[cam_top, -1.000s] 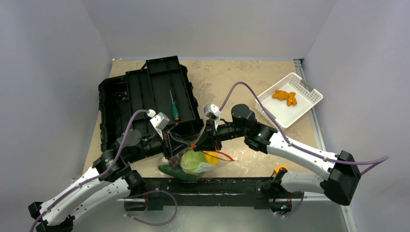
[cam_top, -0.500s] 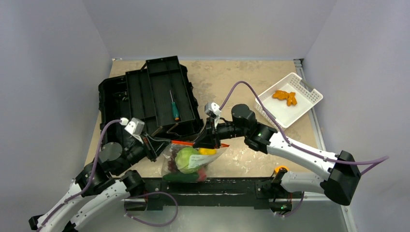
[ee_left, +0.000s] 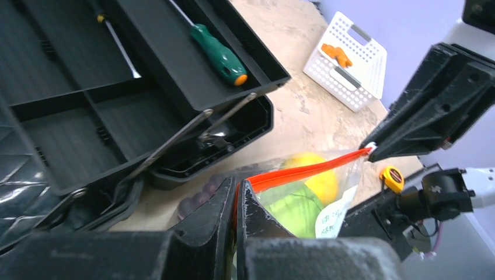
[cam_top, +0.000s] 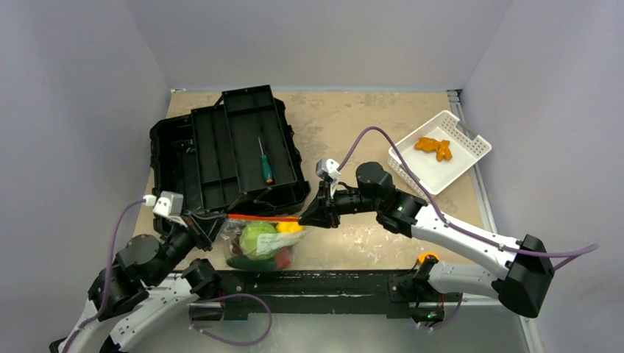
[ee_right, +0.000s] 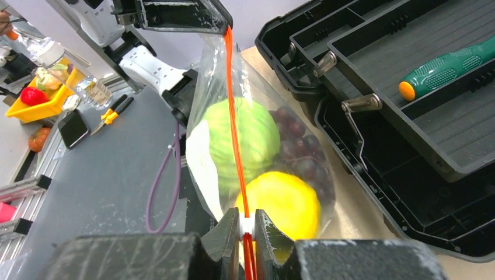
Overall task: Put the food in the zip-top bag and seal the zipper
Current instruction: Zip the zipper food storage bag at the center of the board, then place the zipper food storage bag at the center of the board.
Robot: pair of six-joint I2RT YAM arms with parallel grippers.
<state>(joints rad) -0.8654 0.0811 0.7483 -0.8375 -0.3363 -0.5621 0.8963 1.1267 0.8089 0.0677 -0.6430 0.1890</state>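
Note:
The clear zip-top bag (cam_top: 257, 241) hangs between my two grippers near the table's front edge. It holds the pale green cabbage (ee_right: 242, 137), yellow lemon (ee_right: 283, 201), purple grapes (ee_right: 303, 160) and a dark green cucumber (cam_top: 243, 262). The orange-red zipper (cam_top: 263, 218) is stretched taut along its mouth. My left gripper (ee_left: 238, 185) is shut on the zipper's left end. My right gripper (ee_right: 246, 220) is shut on a white slider (ee_right: 246, 222) at the strip's right end. A white label (ee_left: 330, 213) shows on the bag.
The open black toolbox (cam_top: 221, 147) lies behind the bag, with a green-handled screwdriver (cam_top: 265, 169) in its tray. A white slotted basket (cam_top: 471, 143) with an orange item (cam_top: 433, 147) stands at the back right. A yellow tape measure (cam_top: 427, 258) sits by the right arm's base.
My left arm has drawn back to the left with the bag's end. The bag has shifted left and the orange-red strip has pulled straight between the two grippers.

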